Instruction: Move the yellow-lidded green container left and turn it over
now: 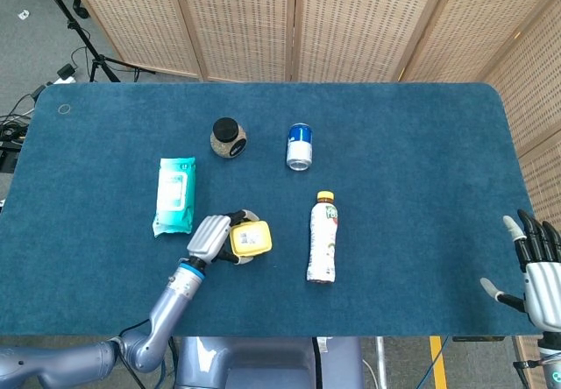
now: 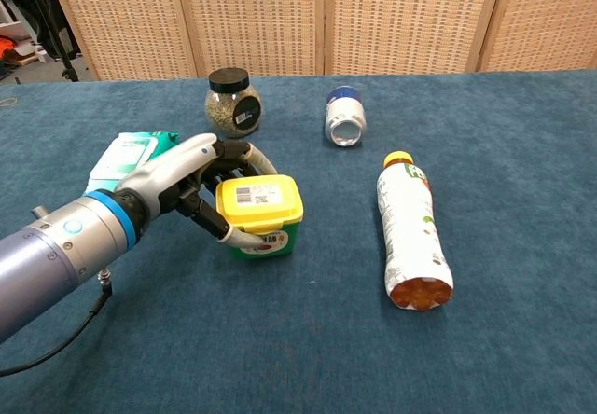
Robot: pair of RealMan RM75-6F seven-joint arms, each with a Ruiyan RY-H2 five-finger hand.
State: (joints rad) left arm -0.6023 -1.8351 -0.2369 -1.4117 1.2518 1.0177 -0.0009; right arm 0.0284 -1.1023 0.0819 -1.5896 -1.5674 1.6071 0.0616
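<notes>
Grasp step: the left hand wraps its fingers around the yellow-lidded green container, tilted just left of the bottle. Next, carry it left and flip. Right hand idle, fingers spread.

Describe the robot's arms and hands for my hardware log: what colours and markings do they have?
The left hand has a silver-grey back with black fingers and pale fingertips; a blue band rings its wrist on a smooth silver forearm, with a thin dark cable below. The right hand looks alike: grey, dark fingers.
</notes>
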